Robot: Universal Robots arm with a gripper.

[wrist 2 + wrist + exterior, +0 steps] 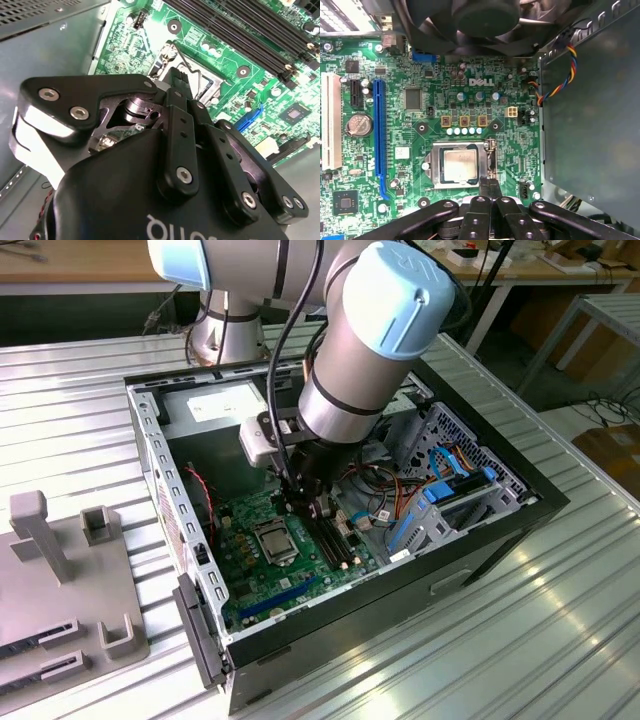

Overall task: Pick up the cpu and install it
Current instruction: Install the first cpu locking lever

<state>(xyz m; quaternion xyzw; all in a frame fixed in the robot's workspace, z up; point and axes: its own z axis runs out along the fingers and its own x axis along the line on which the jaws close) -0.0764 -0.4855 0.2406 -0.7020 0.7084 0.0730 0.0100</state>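
Gripper (489,186) w/ fingers pressed together, holding nothing, poised just beside socket edge. Cpu (460,165) already seated flat in socket frame (434,167) on green board (262,570), mid-case in exterior view. Beyond: fan (480,20) at far end.

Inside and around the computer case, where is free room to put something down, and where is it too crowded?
Free: the ribbed metal table on the exterior view's right of the computer case, and the strip between the case and the grey stand. Crowded: the green board around the cpu, where the gripper sits, and the cable corner.
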